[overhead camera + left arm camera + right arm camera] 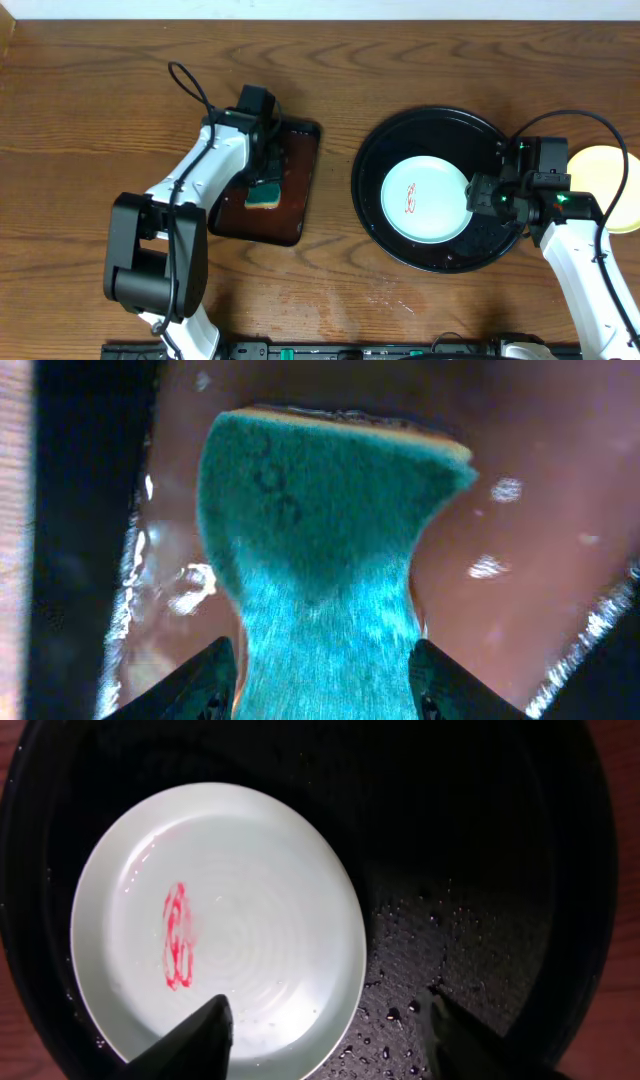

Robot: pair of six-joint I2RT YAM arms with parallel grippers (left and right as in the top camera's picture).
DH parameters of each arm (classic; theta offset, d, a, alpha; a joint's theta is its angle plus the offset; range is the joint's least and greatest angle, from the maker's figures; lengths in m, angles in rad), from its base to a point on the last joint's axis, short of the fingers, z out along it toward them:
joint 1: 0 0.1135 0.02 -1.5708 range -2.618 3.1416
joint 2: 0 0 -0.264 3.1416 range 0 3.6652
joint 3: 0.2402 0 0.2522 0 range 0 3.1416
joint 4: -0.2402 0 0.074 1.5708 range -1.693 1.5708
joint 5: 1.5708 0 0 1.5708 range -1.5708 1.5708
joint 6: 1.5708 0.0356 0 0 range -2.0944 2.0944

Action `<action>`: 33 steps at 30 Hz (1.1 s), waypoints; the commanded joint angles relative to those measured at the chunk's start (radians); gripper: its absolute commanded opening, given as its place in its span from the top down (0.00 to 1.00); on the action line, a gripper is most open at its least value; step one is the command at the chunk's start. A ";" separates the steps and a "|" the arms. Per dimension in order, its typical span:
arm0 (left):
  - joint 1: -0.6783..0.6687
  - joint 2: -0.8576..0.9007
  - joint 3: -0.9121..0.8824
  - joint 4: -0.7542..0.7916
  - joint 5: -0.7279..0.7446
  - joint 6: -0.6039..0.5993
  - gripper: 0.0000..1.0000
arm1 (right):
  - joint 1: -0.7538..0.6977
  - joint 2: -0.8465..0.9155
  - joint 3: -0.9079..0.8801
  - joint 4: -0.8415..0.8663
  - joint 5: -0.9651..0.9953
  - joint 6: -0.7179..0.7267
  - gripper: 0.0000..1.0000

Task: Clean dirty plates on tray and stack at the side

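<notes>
Overhead: the left gripper (265,182) stands over the brown rectangular tray (302,160), on the green sponge (265,196) lying in it. The right gripper (478,195) is at the right rim of a pale mint plate (425,200), which lies in the round black tray (430,125). A yellow plate (600,165) lies on the table (100,100) just beside the black tray, partly under the right arm. Bare wood lies between the two trays. Left wrist: both fingers (215,680) straddle the sponge's pinched waist, closing on it; the brown tray floor is wet. Right wrist: the jaws stand released, straddling the mint plate's near rim and holding nothing. The red smear (178,935) sits left of the plate's centre. Water drops (400,1020) dot the black tray floor to the plate's right.
</notes>
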 commanded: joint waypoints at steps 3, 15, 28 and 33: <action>0.000 0.053 -0.062 0.058 0.009 -0.029 0.66 | -0.008 0.036 0.018 0.006 0.023 -0.022 0.39; 0.000 -0.002 0.048 -0.065 0.009 0.014 0.93 | -0.082 0.183 0.018 0.088 -0.070 -0.105 0.37; -0.076 -0.221 0.128 -0.147 0.061 0.050 0.93 | -0.083 0.341 0.017 0.199 -0.141 -0.179 0.55; -0.166 -0.243 0.126 -0.116 0.152 0.044 0.93 | -0.081 0.397 0.016 0.198 -0.146 -0.144 0.68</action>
